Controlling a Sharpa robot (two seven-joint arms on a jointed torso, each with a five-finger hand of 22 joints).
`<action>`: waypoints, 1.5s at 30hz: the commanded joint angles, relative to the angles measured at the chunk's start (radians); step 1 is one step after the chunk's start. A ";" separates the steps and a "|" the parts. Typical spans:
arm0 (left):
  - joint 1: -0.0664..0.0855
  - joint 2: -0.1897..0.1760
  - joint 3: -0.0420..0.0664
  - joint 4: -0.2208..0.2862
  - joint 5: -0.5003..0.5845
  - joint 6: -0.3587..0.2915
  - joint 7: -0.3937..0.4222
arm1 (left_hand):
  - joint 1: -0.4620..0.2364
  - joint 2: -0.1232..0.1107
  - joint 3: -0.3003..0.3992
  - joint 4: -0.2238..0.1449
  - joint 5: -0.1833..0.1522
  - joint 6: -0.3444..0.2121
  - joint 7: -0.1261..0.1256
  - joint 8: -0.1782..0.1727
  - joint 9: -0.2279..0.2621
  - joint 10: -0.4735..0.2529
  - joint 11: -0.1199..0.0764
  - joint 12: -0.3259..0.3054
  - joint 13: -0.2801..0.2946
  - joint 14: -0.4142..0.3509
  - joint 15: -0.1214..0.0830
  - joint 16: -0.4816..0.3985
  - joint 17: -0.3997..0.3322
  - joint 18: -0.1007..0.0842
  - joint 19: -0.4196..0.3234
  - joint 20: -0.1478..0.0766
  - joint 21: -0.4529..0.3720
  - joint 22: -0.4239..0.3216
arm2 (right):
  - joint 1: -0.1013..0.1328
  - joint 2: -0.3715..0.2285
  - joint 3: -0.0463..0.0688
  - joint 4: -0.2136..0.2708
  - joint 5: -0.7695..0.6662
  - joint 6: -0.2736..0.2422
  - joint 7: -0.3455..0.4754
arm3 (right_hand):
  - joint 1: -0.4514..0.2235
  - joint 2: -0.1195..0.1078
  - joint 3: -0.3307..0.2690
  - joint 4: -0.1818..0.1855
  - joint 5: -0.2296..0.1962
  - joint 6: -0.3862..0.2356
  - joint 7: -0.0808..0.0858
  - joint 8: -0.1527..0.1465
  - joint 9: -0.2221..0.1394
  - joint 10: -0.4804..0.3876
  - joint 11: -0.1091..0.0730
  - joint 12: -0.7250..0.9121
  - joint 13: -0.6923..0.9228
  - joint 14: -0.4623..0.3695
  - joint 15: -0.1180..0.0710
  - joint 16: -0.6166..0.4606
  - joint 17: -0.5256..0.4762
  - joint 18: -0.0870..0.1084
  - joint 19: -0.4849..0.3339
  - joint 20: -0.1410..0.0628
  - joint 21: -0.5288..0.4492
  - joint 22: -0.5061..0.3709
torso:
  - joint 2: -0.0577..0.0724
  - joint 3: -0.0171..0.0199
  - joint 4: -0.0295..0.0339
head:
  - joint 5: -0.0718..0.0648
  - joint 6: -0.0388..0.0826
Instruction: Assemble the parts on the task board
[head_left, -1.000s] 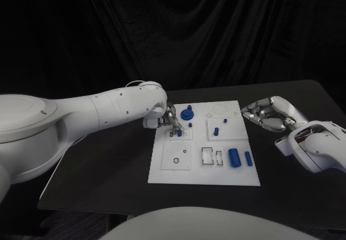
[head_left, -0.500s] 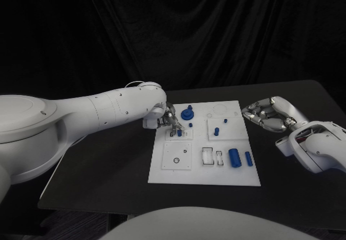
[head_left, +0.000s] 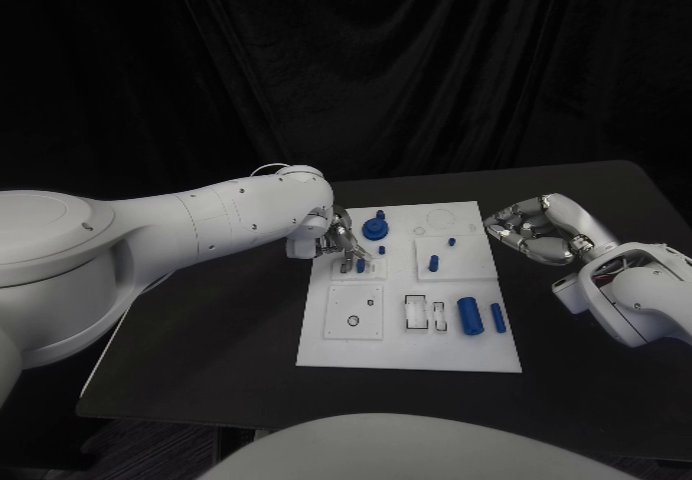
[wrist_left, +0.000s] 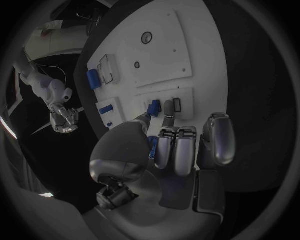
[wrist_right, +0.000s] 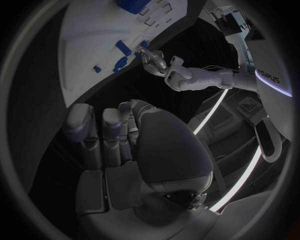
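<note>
Fingertips of my left hand (head_left: 336, 240) came down on the far-left part of the task board (head_left: 410, 342), where a small blue peg (head_left: 358, 266) stood in a little white block; in the left wrist view that peg (wrist_left: 154, 107) sat between my thumb and a fingertip (wrist_left: 167, 107), but I could not tell whether I truly gripped it. My right hand (head_left: 531, 229) hung off the board's right edge, fingers curled in on nothing. A blue knob (head_left: 375, 228) stood just beyond my left fingers. A large blue cylinder (head_left: 469, 314) and a slimmer blue bar (head_left: 498, 318) lay side by side on the board's near-right part.
</note>
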 joint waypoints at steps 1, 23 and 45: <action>-0.005 0.003 -0.001 0.002 0.005 -0.015 0.022 | -0.011 0.001 -0.002 0.006 -0.002 0.007 0.002 -0.002 -0.001 0.106 0.008 0.004 0.263 0.106 0.006 -0.001 0.263 0.005 -0.002 0.001 -0.002 0.145 | -0.003 0.000 0.001 0.001 -0.001 0.011 -0.017 | 0.005 0.008 0.003 -0.004 0.005 -0.005 0.001 -0.001 0.002 -0.009 0.002 -0.004 -0.001 -0.008 -0.001 -0.005 -0.002 0.007 -0.006 -0.001 -0.004 0.130 | 0.000 0.0000 -0.0003 | 0.000 0.000; -0.005 -0.001 -0.001 0.004 0.005 -0.032 0.038 | 0.025 0.005 0.005 -0.020 0.042 0.008 -0.002 0.002 0.006 0.106 0.004 0.004 0.263 0.106 0.004 -0.001 0.263 0.007 -0.004 -0.001 -0.009 0.146 | -0.003 0.002 0.001 -0.002 -0.001 0.026 -0.028 | 0.015 0.011 0.009 -0.013 0.029 -0.004 0.001 0.002 0.005 -0.009 0.002 -0.004 -0.002 -0.008 -0.001 -0.004 0.000 0.007 -0.006 -0.002 -0.005 0.130 | 0.000 -0.0007 -0.0005 | 0.004 0.000; -0.005 -0.011 -0.001 0.027 0.005 -0.015 0.024 | 0.059 0.006 0.022 -0.054 0.093 0.009 -0.007 0.003 0.010 0.106 0.000 0.004 0.263 0.106 0.000 -0.001 0.263 0.007 -0.002 -0.004 -0.013 0.149 | -0.004 0.004 0.001 -0.005 -0.001 0.034 -0.037 | 0.016 0.012 0.012 -0.014 0.041 -0.005 0.002 0.002 0.006 -0.012 0.002 -0.007 -0.006 -0.009 -0.001 -0.005 -0.002 0.008 -0.008 -0.002 -0.009 0.129 | 0.000 -0.0003 -0.0007 | 0.004 0.000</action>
